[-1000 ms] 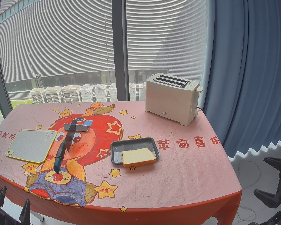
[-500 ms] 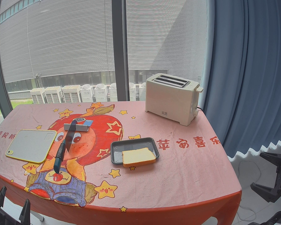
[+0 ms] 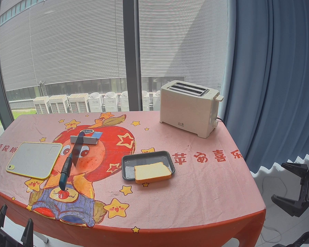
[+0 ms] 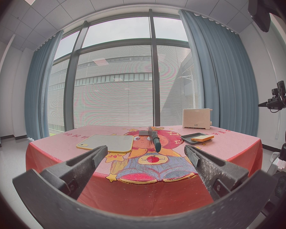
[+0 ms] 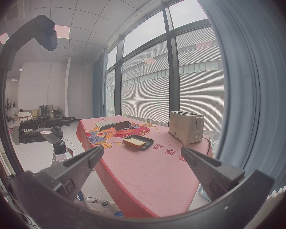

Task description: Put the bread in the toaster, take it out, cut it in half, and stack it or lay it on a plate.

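Bread [image 3: 152, 171]: pale square slice, tan crust, in dark tray [image 3: 140, 159] | left tool [image 4: 145, 149], right tool [image 5: 141, 149]: spread wide, empty

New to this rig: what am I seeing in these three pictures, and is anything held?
It is a two-armed robot. One picture looks down from its head; the other two look out from each wrist, between that arm's fingers. The left gripper and right gripper are open, holding nothing, both off the table. On it lie a cutting board, a knife propped on a small rest, a bread slice on a dark tray, and a toaster at the back.
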Controlling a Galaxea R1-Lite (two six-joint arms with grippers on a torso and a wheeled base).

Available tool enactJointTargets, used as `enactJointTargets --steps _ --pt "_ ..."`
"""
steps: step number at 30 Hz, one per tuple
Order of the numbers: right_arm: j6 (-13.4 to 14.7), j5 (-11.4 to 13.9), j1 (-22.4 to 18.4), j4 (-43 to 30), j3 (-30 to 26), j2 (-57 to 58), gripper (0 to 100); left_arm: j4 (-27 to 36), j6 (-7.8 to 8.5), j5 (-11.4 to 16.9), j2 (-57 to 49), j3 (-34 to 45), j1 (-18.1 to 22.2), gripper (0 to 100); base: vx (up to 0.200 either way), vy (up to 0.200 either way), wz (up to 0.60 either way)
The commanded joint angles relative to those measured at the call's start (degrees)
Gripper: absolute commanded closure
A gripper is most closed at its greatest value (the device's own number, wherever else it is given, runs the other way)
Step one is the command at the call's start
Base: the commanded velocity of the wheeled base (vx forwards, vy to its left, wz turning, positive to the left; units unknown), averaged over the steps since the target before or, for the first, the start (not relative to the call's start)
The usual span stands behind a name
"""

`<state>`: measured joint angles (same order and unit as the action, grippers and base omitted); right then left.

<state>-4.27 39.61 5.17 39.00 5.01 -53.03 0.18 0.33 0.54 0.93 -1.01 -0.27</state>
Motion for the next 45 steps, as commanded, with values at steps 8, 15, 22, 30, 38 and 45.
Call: enactJointTargets --steps 8,15,22,30,38,45 --pt "-0.04 -0.32 2.04 5.21 0.00 -6.65 0 -0.01 0.02 -0.01 -0.93 1.01 0.00 0 0.000 0.000 0.00" --pt "-0.04 -0.58 3.27 9.43 0.00 -10.87 0 -0.01 0.02 -0.01 -0.93 1.01 0.00 0 0.000 0.000 0.00" --pt "-0.04 -2.61 5.73 13.21 0.00 -14.91 0 -0.01 0.02 -0.01 -0.93 1.01 0.00 0 0.000 0.000 0.00" --pt "0.05 -3.04 6.26 14.88 -0.18 -17.02 0 -0.01 0.02 -0.01 -0.93 1.01 0.00 0 0.000 0.000 0.00" --pt "0.05 -3.22 7.31 18.57 0.09 -20.54 0 -0.01 0.02 -0.01 -0.93 1.01 0.00 0 0.000 0.000 0.00" --pt "0.14 -4.45 9.51 22.88 0.44 -25.11 0 -0.01 0.02 -0.01 -0.93 1.01 0.00 0 0.000 0.000 0.00"
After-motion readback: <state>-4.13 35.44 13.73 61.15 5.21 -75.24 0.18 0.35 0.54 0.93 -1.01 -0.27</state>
